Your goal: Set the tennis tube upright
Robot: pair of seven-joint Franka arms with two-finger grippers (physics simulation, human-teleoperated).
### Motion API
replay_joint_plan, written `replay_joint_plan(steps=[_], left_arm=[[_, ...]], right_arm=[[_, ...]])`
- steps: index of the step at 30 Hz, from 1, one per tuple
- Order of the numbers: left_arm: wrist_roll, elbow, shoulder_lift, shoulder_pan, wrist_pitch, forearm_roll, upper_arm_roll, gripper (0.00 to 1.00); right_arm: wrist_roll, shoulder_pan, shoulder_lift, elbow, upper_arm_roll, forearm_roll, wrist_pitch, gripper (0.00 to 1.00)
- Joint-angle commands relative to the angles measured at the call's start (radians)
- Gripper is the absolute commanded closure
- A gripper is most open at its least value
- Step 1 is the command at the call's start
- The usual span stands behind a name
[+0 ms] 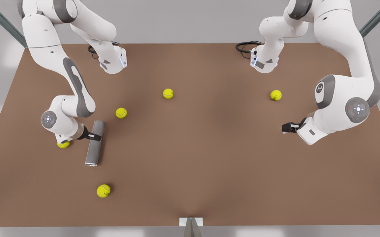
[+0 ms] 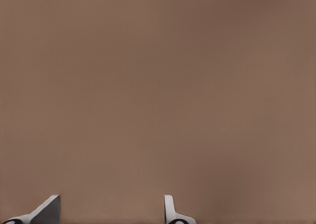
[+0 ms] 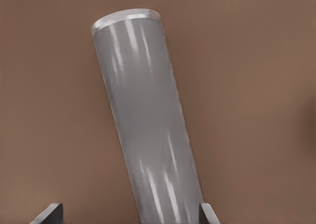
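On the brown table (image 1: 209, 148), our right gripper (image 1: 95, 136) hovered above the lying tennis tube (image 1: 95, 143) unclamped, liable to roll; left gripper (image 1: 285, 128) waited, fingers apart.

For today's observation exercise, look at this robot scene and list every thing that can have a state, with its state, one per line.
Tennis tube: lying on its side on the table, silvery rim toward the camera.
Right gripper: open, fingers above the tube.
Left gripper: open, holding nothing, waiting above bare table at the front view's right.
Tennis balls, for example: resting loose on the table.
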State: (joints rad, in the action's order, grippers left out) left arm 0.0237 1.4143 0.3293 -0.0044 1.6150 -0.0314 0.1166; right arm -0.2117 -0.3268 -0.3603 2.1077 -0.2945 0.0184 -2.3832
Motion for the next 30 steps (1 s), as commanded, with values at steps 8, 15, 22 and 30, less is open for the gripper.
replay_joint_plan(steps=[8, 15, 22, 30], left_arm=[[0.002, 0.0, -0.019, 0.007, -0.021, -0.001, 0.002, 0.0], [0.001, 0.0, -0.019, 0.007, -0.03, -0.001, 0.003, 0.0], [0.001, 0.0, -0.019, 0.007, -0.033, -0.001, 0.003, 0.0], [0.001, 0.002, -0.019, 0.007, -0.033, -0.001, 0.003, 0.0]], right_arm=[[0.002, -0.014, -0.037, 0.067, 0.0, -0.103, -0.129, 0.0], [0.003, -0.023, -0.04, 0.106, 0.0, -0.152, -0.177, 0.0], [0.003, -0.025, -0.086, 0.107, 0.002, -0.152, -0.212, 0.0], [0.003, -0.025, -0.124, 0.11, 0.006, -0.164, -0.251, 0.0]])
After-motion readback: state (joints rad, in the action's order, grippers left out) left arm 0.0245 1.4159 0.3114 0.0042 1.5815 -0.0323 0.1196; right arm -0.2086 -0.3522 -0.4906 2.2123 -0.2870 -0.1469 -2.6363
